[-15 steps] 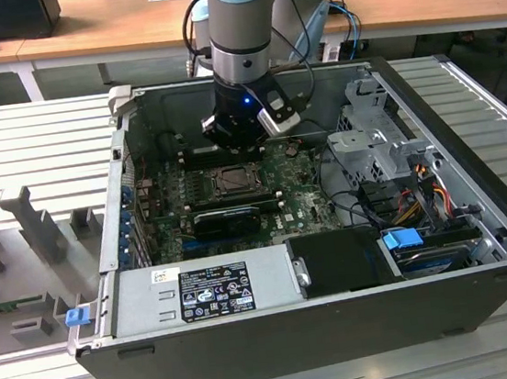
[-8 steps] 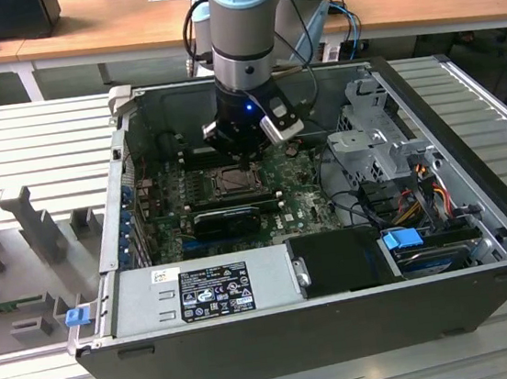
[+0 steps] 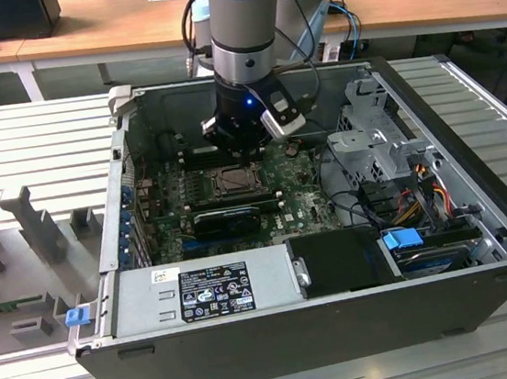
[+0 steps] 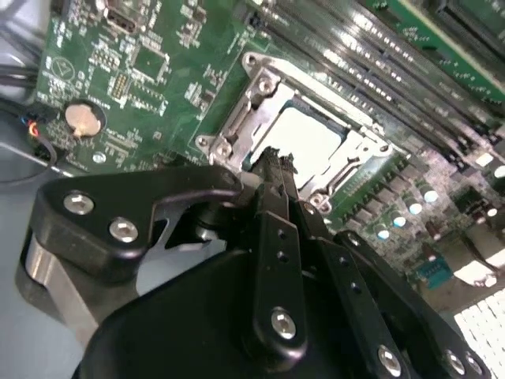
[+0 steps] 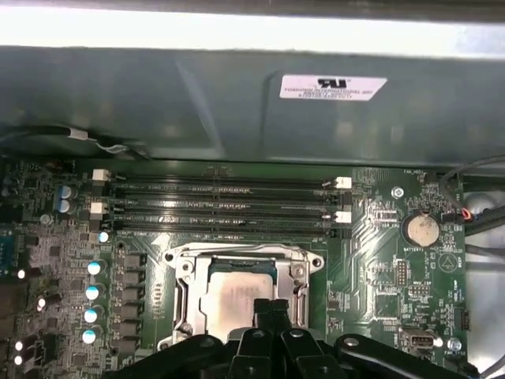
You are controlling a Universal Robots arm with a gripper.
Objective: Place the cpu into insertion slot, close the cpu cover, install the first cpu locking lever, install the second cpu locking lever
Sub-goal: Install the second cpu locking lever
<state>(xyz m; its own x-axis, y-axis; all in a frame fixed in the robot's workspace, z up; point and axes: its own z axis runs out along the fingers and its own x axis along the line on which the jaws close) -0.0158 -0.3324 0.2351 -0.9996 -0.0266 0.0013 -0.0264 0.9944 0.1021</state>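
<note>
The cpu [image 5: 233, 296] [image 4: 304, 138] lies flat in the insertion slot [image 3: 234, 181] on the green board, its pale silver top showing. The cpu cover [image 5: 183, 272] [image 4: 237, 118] is down around it, a metal frame with the chip visible through its window. My gripper [image 5: 272, 309] [image 4: 272, 167] is shut, its two black fingers pressed together with nothing between them. The tips hover at the edge of the socket, over the cover's rim. In the exterior view the gripper [image 3: 244, 154] hangs just above the socket inside the case.
Long memory slots [image 5: 221, 205] run beside the socket, toward the case wall [image 5: 237, 110]. A coin battery [image 5: 420, 229] sits on the board. A long black card [image 3: 227, 218], the power supply [image 3: 210, 287] and a drive cage [image 3: 372, 138] with cables crowd the case.
</note>
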